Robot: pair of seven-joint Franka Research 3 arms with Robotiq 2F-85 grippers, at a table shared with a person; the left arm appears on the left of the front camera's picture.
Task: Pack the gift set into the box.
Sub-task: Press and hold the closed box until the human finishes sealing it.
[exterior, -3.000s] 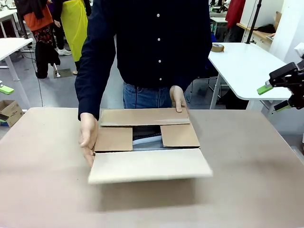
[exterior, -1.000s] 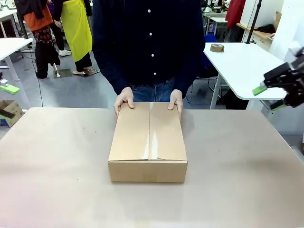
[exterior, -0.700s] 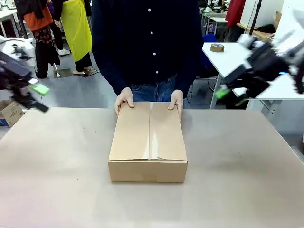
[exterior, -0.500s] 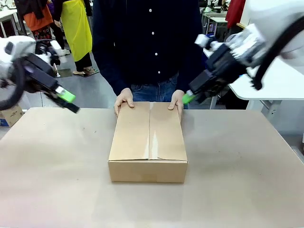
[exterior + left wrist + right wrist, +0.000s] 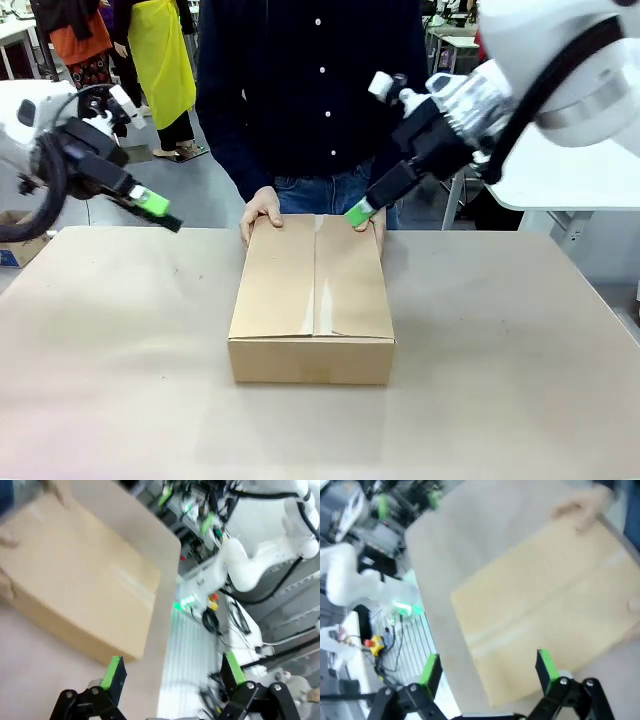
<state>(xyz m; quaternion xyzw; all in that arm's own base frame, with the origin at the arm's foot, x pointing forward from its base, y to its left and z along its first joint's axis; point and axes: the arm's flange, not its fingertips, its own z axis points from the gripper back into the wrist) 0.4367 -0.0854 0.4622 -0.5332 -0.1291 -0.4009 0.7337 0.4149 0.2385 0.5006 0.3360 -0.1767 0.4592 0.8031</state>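
The box (image 5: 312,290) lies shut in the middle of the table, its flaps meeting along a centre seam. The gift set is hidden inside it. A person's hands (image 5: 262,208) rest on the box's far edge. My left gripper (image 5: 160,212) hovers open above the table, left of the box. My right gripper (image 5: 360,211) hangs open over the box's far right corner, beside the person's other hand. The left wrist view has the box (image 5: 75,595) ahead of the open left gripper (image 5: 171,672). Blurred in the right wrist view, the box (image 5: 545,610) lies beyond the open right gripper (image 5: 488,667).
Bare tan table (image 5: 500,380) surrounds the box on every side. A white table with a tape roll (image 5: 458,100) stands at the back right. A small carton (image 5: 18,240) sits on the floor at the left.
The person folded the flaps down and the box is now shut. Both arms have swung in from the sides toward the box, the right one reaching its far corner.
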